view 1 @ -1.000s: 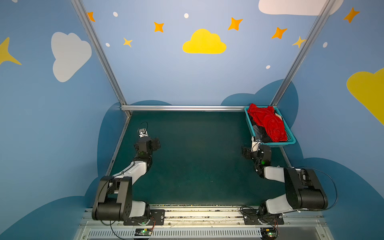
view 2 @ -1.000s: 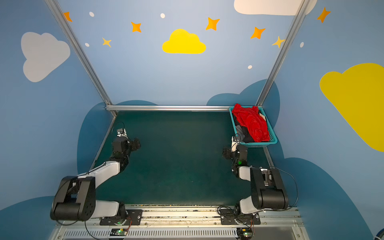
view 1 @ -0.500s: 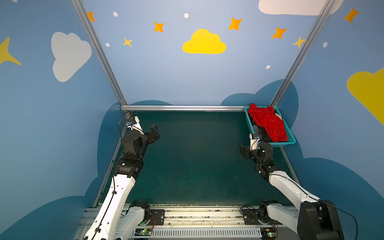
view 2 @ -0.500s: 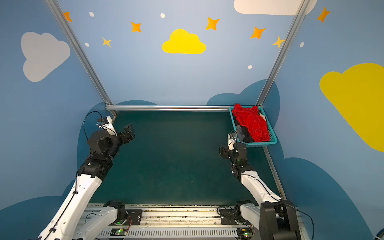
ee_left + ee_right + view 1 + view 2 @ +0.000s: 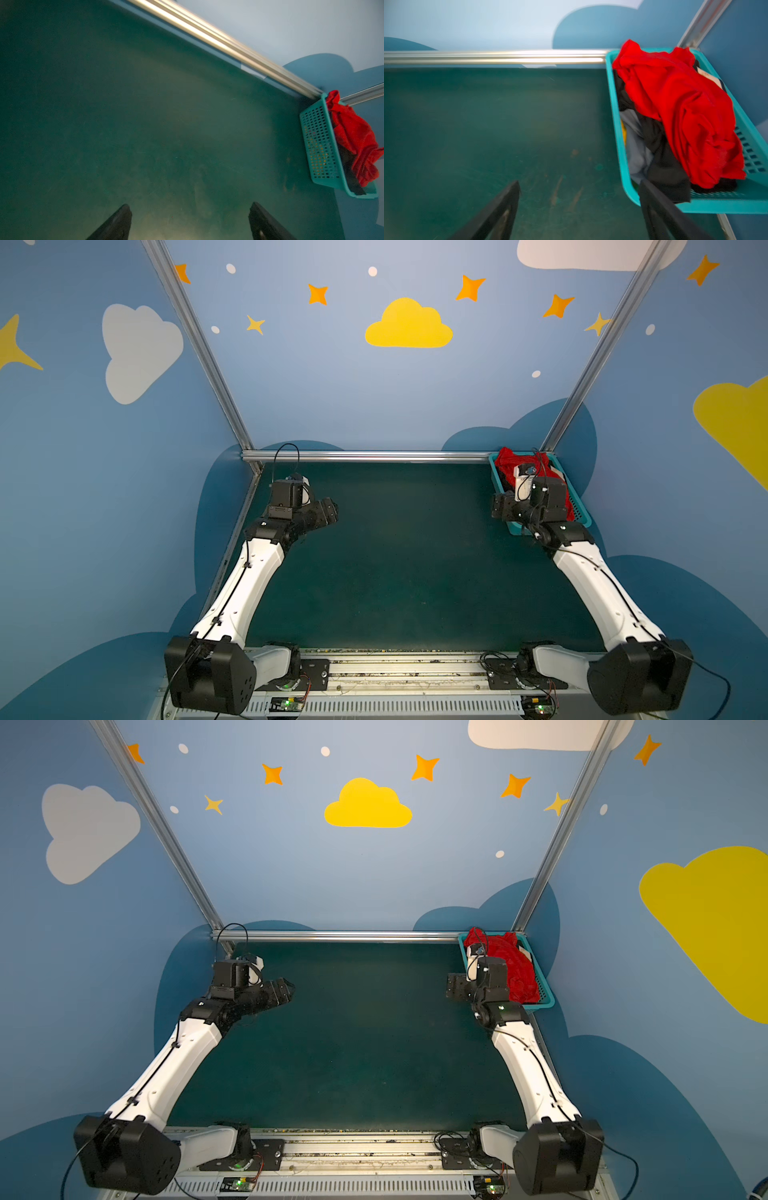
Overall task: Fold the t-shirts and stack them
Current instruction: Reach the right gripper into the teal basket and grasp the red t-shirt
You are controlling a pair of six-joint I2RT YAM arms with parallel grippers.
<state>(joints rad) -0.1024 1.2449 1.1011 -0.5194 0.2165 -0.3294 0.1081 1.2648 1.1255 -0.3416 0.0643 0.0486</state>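
The t-shirts lie heaped in a teal basket [image 5: 515, 528] [image 5: 545, 1003] at the back right corner. A bright red t-shirt [image 5: 507, 462] [image 5: 515, 965] [image 5: 353, 133] [image 5: 685, 108] is on top, with black t-shirt cloth [image 5: 662, 166] [image 5: 353, 184] under it. My right gripper [image 5: 498, 506] [image 5: 453, 986] [image 5: 579, 187] hovers open just left of the basket's near corner, and one of its fingers [image 5: 652, 203] overlaps the rim in the right wrist view. Over the left back part of the mat, my left gripper [image 5: 328, 512] [image 5: 286, 990] [image 5: 190, 207] stands open and empty.
The dark green mat [image 5: 395, 551] stretches between the arms. An aluminium rail [image 5: 365, 456] runs along the back edge, and blue walls close in the back and both sides. Grey and yellow cloth [image 5: 635, 149] shows low in the basket [image 5: 320, 145] [image 5: 716, 205].
Both arms have unfolded from a tucked pose and reached up and toward the back. The right gripper has come up beside the basket. Both grippers stay open.
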